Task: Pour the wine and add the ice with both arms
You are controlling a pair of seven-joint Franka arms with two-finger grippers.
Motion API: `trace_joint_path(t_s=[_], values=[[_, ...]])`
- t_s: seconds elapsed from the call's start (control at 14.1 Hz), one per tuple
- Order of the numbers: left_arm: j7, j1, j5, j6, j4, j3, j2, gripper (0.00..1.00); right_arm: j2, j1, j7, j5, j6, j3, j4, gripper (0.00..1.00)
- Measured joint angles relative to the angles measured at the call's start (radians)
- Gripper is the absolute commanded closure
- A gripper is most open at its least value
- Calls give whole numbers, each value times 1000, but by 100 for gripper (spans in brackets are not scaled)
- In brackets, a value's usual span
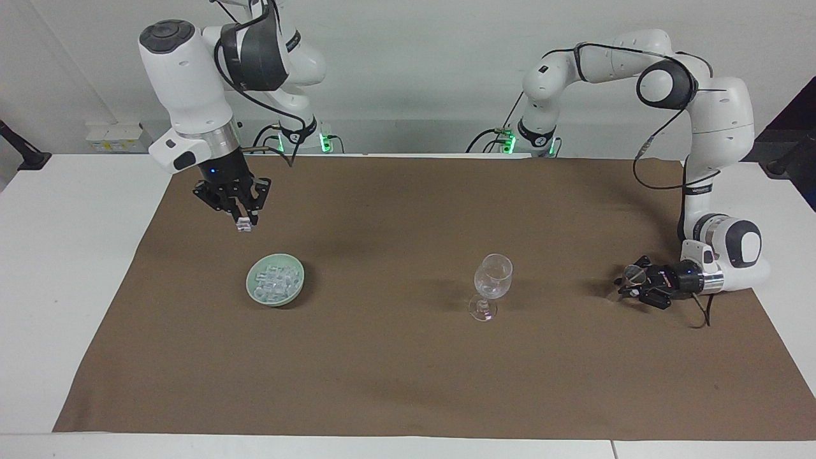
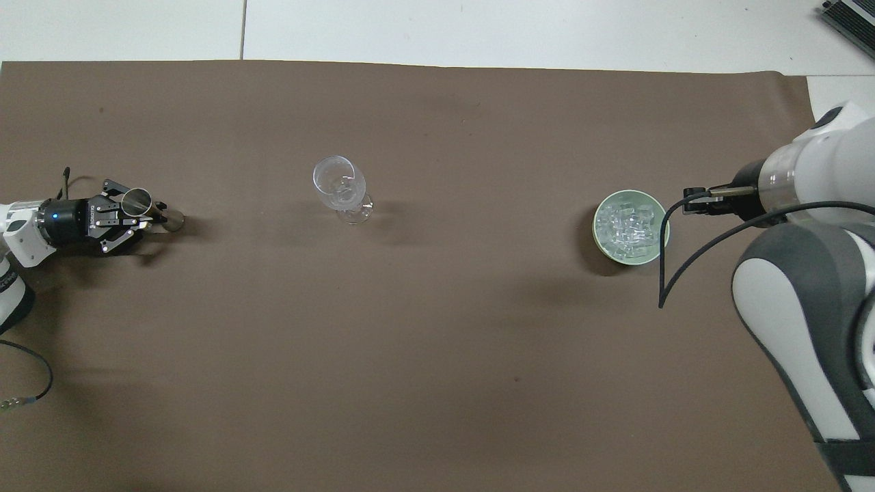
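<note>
My right gripper point(image 1: 242, 218) hangs high over the bowl's edge at the right arm's end of the table, shut on one clear ice cube point(image 1: 243, 226). Below it, the pale green bowl point(image 1: 297, 286) point(image 2: 603, 241) holds the heap of ice point(image 1: 274, 281) point(image 2: 629, 225). The clear stemmed glass point(image 1: 491, 280) point(image 2: 338, 186) stands upright mid-table. My left gripper point(image 1: 628, 282) point(image 2: 147, 213) lies low over the cloth at the left arm's end, shut on a small shiny stemmed cup point(image 1: 635, 274) point(image 2: 135, 199). No wine is visible.
A brown cloth point(image 1: 408, 357) point(image 2: 424, 342) covers most of the white table point(image 1: 70, 268). The right arm's wrist and cable point(image 2: 673, 260) hang over the cloth beside the bowl in the overhead view. A small white box point(image 1: 118, 137) sits at the back wall.
</note>
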Motion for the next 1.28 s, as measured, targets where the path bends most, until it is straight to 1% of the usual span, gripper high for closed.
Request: trace_joint_path(t_s=[0.14,0.28,0.36,0.57,0.71,0.78,0.92,1.07,1.14,1.21,1.28], values=[[0,1,0,0,0,0,0,87,6,0,40,9,-47,30,48,100],[0,2,0,0,1,1,0,69,16,2,87,36,-61,73,84,100],[0,2,0,0,1,1,0,65,23,4,111,56,-63,102,97,100],[-1,2,13,0,2,1,0,58,44,8,199,112,-63,170,118,100],[-1,2,16,-1,3,1,-1,50,58,20,285,150,-63,190,142,100],[-1,2,18,-1,4,1,-3,47,65,39,340,162,-62,192,153,100],[-1,3,44,-1,10,2,-13,45,91,102,484,173,-46,195,180,100],[-1,8,72,-1,20,14,-29,44,139,169,627,174,-7,197,229,100],[-1,11,88,-1,24,25,-43,41,169,198,692,174,22,197,257,100],[-1,15,103,-1,27,35,-56,37,196,220,740,174,49,197,278,100],[-1,17,118,-1,30,43,-68,37,221,239,785,174,79,198,295,100]])
